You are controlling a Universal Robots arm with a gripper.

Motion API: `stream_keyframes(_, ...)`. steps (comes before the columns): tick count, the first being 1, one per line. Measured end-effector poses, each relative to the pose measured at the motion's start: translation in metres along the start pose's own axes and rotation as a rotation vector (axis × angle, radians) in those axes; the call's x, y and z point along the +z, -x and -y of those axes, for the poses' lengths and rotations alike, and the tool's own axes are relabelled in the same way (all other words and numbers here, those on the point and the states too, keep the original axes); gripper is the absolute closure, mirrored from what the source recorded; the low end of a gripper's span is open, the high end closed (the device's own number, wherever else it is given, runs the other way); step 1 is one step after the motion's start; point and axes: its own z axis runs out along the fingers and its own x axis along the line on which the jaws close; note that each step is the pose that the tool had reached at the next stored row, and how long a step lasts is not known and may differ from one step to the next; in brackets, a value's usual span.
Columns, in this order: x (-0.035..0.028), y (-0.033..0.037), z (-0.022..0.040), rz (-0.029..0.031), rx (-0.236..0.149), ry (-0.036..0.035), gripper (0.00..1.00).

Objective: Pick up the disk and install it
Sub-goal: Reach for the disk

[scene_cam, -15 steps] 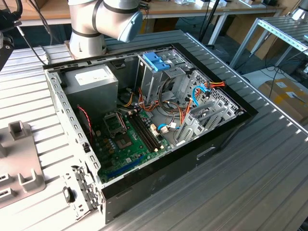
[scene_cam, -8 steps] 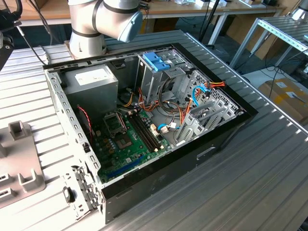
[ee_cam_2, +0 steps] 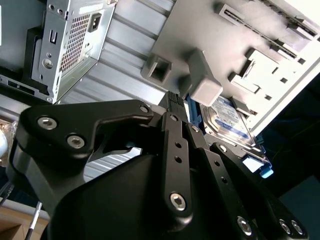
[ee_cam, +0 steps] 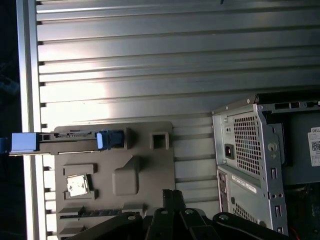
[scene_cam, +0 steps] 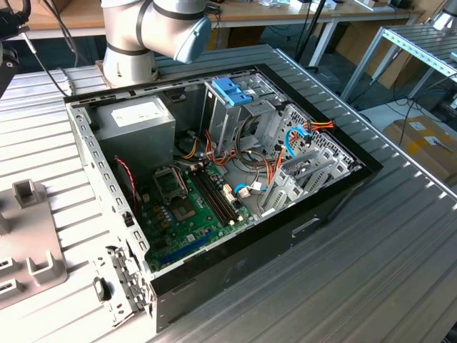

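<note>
Two black fingers of your gripper meet at their tips in both wrist views with nothing between them, so it is closed and empty. It hangs above the grey fixture plate, clear of the plate's surface and not touching the disk. The disk stands on edge in a slot of that plate, along the side away from your gripper. You see it edge-on in the first wrist view, with a blue rail on it, and in the second wrist view its white-and-blue label faces you. The plate lies flat on the ribbed metal table. Beside the plate, on the same table, the open computer case rests on its side. In the exterior view the grey power-supply box sits in the part of the case nearer the plate. Farther from the plate stands the metal drive cage, with a blue latch on top. Behind the case rises the base of your arm.
</note>
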Motion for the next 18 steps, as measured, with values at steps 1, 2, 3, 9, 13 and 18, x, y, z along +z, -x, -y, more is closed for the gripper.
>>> stream_keyframes(1,0.0001,-0.0003,-0.0031,-0.0001,0.0,-0.0001,0.89)
stream_keyframes(2,0.0002,-0.0005,-0.006,-0.0002,0.0,-0.0002,0.89)
stream_keyframes(3,0.0003,-0.0007,-0.0086,-0.0001,0.0,-0.0001,0.89)
stream_keyframes(9,0.0004,-0.0009,-0.0107,0.0,0.0,-0.0001,0.89)
stream_keyframes(13,0.0004,-0.0009,-0.0109,-0.0001,0.0,-0.0001,0.89)
stream_keyframes(18,0.0005,-0.0033,-0.0109,-0.0001,0.0,0.0,0.89)
